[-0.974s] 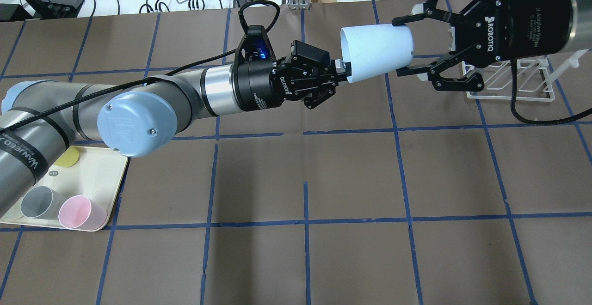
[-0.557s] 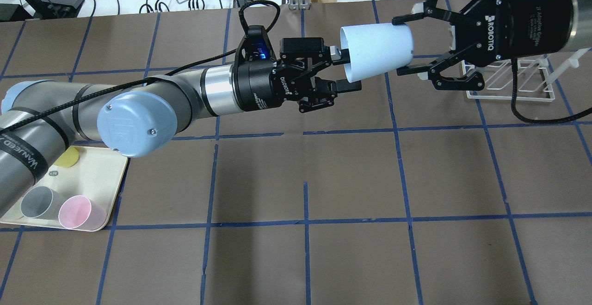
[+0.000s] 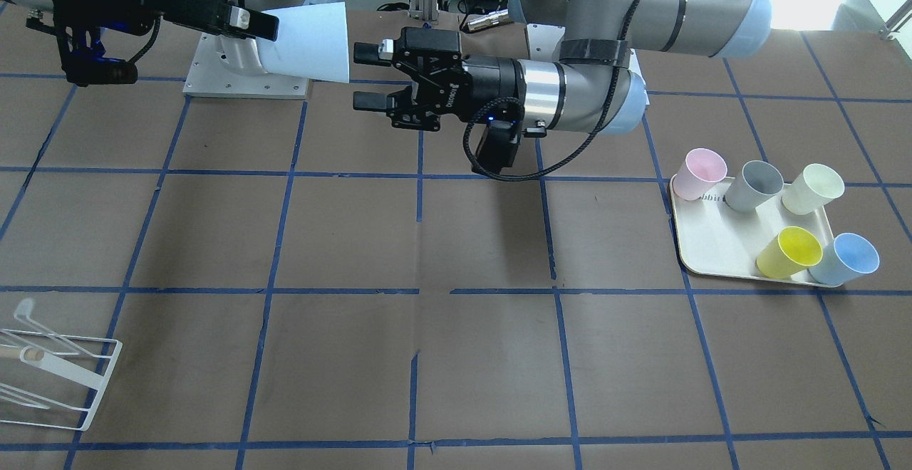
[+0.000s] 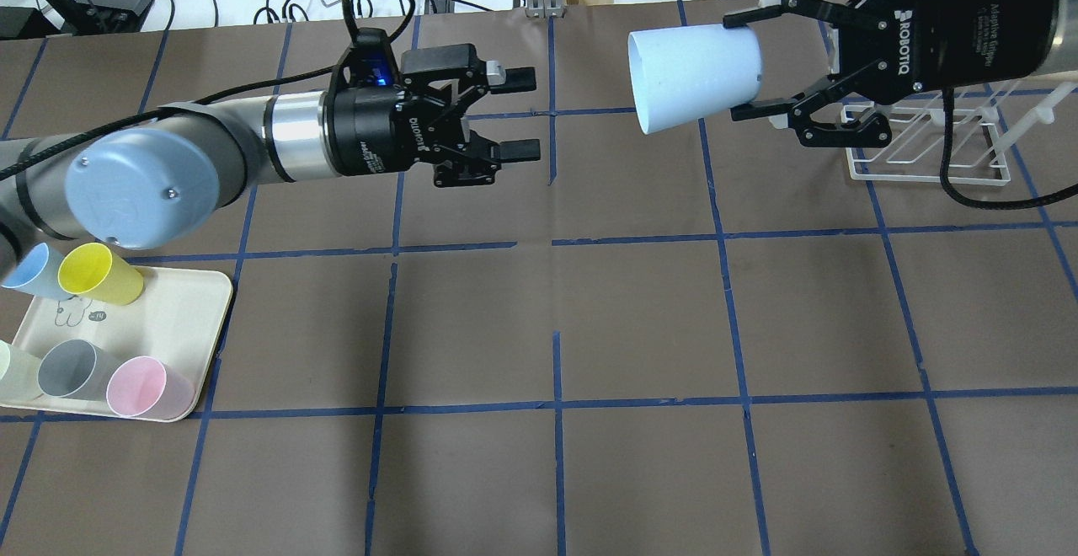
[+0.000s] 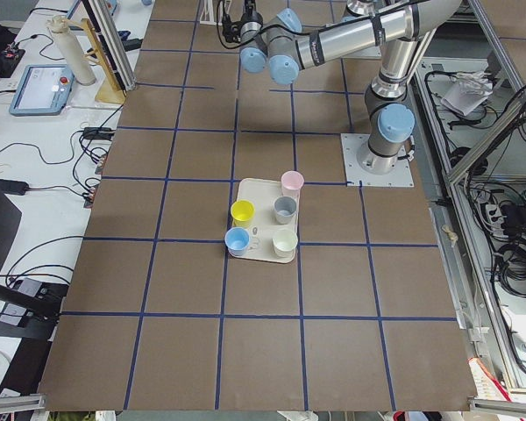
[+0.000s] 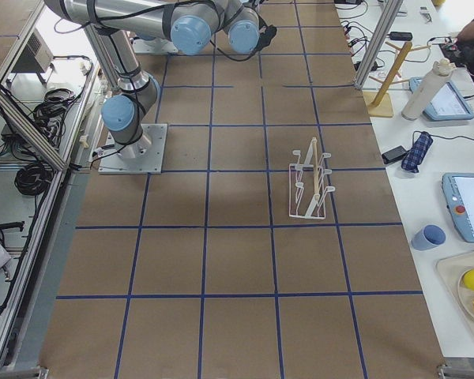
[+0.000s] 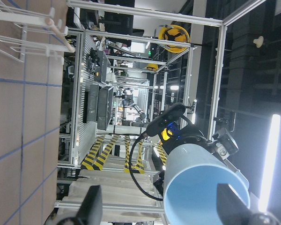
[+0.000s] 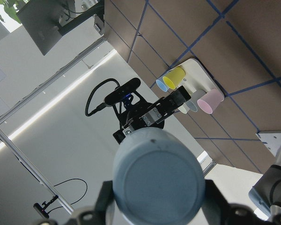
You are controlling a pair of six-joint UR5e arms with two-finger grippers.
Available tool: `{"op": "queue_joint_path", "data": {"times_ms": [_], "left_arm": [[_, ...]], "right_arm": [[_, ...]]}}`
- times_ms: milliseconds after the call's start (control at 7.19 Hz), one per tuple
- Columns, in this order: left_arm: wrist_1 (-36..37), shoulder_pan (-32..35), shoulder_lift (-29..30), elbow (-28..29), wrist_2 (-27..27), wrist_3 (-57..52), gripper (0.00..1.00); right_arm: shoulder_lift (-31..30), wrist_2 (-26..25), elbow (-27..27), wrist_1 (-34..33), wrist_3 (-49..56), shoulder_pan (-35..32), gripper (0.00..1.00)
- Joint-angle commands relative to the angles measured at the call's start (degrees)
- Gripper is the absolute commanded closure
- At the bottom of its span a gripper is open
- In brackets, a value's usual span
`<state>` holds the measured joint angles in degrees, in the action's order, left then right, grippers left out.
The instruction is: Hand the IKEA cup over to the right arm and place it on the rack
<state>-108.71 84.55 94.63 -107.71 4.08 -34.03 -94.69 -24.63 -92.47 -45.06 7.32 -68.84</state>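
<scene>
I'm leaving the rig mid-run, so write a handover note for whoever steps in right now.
Left gripper: open, empty, clear of the cup.
Right gripper: shut on the IKEA cup, held sideways in the air by its base end.
Rack: on the table, on the robot's right side, no cup on it.
Done: the hand-over.
To do: set the cup on the rack.

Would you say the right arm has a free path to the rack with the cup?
Probably yes: the right gripper holds the cup, the left gripper is open and apart, nothing blocks the rack.
</scene>
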Motion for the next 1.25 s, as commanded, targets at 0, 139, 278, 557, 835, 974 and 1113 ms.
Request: {"op": "queue_joint_path", "data": {"times_ms": [0,139,278,557,835,974,1113], "left_arm": [[1.64,-3.86,0.29,0.22,13.08,0.37,0.00],[5.05,-4.13,0.64,0.31,16.54,3.76,0.00],[13.00,-4.13,0.30,0.83,23.88,12.41,0.00],[19.92,-4.13,0.20,1.10,37.45,17.95,0.00],[26.25,-4.04,-0.66,1.01,54.80,18.39,0.00],[27.92,-3.69,-1.89,3.45,66.90,18.39,0.00],[27.15,-2.56,-2.34,7.74,74.94,18.47,0.00]], "right_arm": [[0.21,-11.41,0.45,-10.78,-0.72,0.02,0.54],[0.65,-20.89,0.36,-16.50,-0.81,0.02,0.55],[1.52,-27.86,0.45,-22.47,-0.90,0.02,0.56],[6.24,-41.92,0.88,-37.65,-0.64,0.11,0.56],[9.69,-53.28,1.67,-48.24,2.76,0.11,0.56],[11.01,-56.98,3.33,-50.81,5.75,0.11,0.56],[12.33,-59.28,4.48,-53.53,7.34,0.28,0.60]]}}
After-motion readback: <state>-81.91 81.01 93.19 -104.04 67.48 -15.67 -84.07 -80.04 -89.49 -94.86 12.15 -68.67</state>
